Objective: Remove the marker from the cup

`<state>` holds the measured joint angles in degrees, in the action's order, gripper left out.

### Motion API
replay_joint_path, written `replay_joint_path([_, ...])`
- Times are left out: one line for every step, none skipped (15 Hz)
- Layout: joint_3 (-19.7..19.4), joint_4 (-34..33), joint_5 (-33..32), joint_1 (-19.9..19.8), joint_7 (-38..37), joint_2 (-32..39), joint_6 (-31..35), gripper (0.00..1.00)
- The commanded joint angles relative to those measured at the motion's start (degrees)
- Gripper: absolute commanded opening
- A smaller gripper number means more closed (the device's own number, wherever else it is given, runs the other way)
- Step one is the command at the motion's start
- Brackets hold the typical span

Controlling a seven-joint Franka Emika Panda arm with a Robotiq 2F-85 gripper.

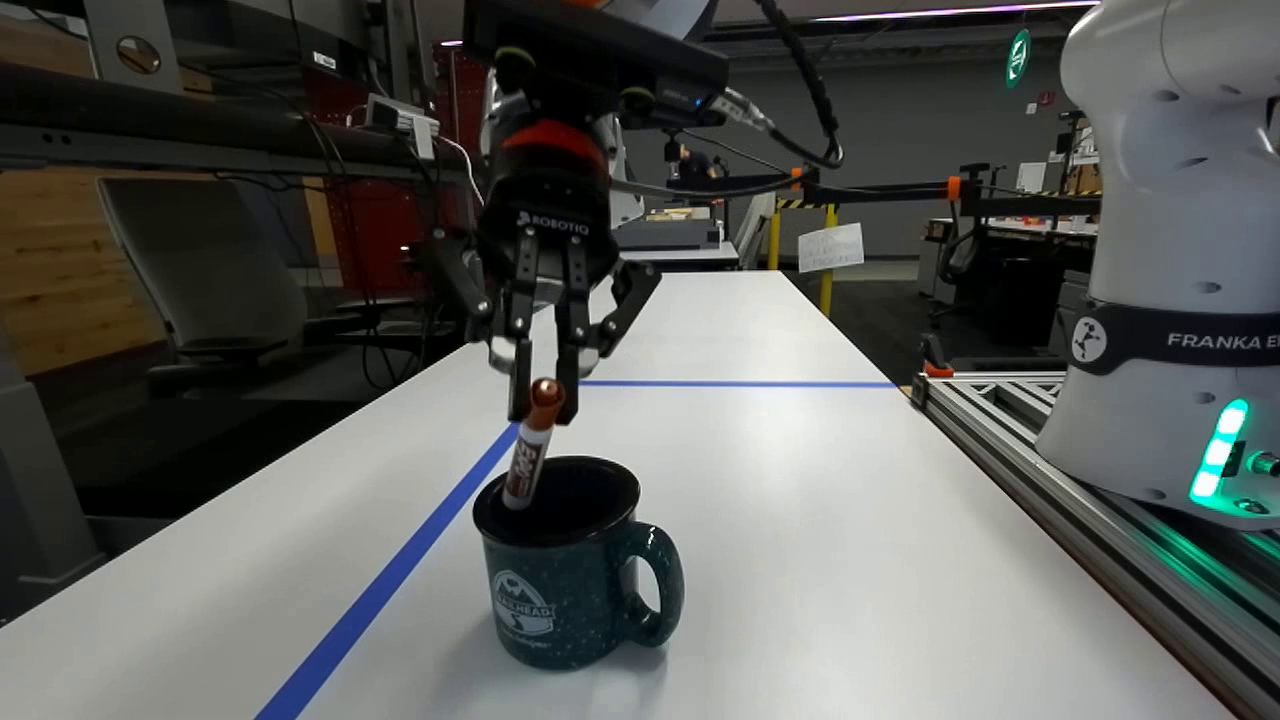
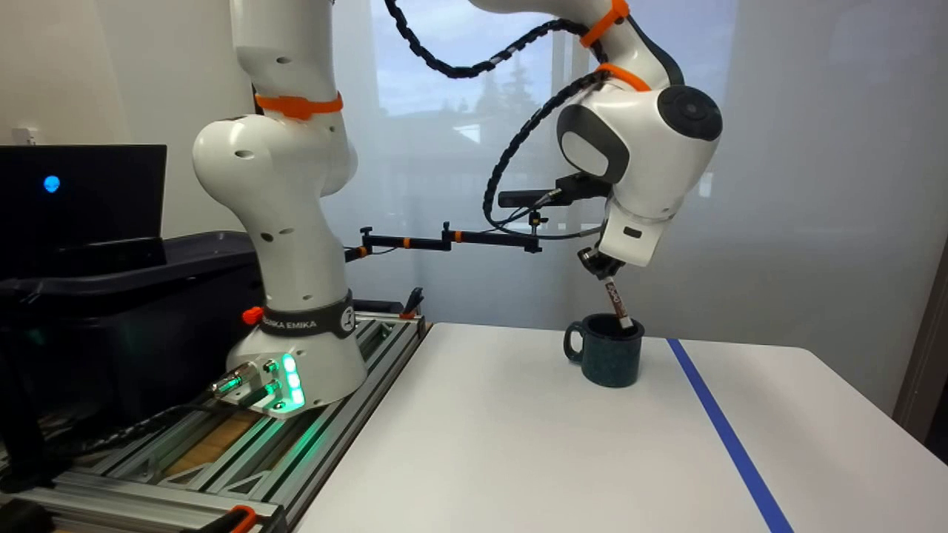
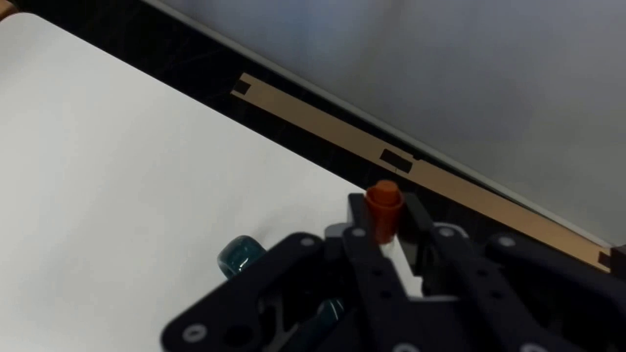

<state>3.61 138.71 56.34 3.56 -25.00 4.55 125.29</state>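
The cup [image 1: 572,600] is a dark teal mug standing upright on the white table. It is also in an exterior view [image 2: 612,361]. Only parts of it, one seeming to be the handle [image 3: 240,255], show in the wrist view. My gripper [image 1: 543,402] is above the cup, its fingers shut on the orange-red cap end of the marker [image 1: 527,465]. The marker is tilted, and its white lower end shows at the cup's mouth in both exterior views [image 2: 616,299]. In the wrist view the cap [image 3: 385,215] sits between the fingertips [image 3: 385,203].
Blue tape [image 1: 405,565] runs along the white table [image 1: 800,500] beside the cup. The robot base [image 1: 1180,420] stands on a metal rail frame at the table's side. A pale wall or window [image 2: 800,222] is behind the table's edge. A chair [image 1: 205,265] is off the table.
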Motion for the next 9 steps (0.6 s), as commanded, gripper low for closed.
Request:
replay_joint_path([-0.84, 6.3, -0.68, -0.28, -1.09, -9.85, 3.54, 0.05])
replay_joint_path([-0.99, 7.59, -2.39, -0.61, -2.28, -11.61, 5.03, 0.05])
replay_joint_path([-1.05, 8.74, -3.98, -0.96, -3.18, -13.01, 6.48, 0.05])
replay_joint_path([-0.88, 10.1, -6.67, -1.35, -4.78, -14.4, 8.81, 0.05])
replay_joint_path([-0.83, 11.32, -9.79, -2.0, -6.52, -15.35, 10.38, 0.05])
replay_joint_path([-0.84, 12.33, -12.43, -2.73, -8.08, -15.99, 11.6, 0.05])
replay_joint_path([-0.94, 13.15, -15.3, -3.58, -9.71, -16.14, 12.73, 0.05])
replay_joint_path([-1.08, 14.03, -17.46, -4.38, -11.32, -16.31, 13.89, 0.05])
replay_joint_path([-1.39, 14.67, -19.29, -5.2, -12.49, -16.23, 14.74, 0.05])
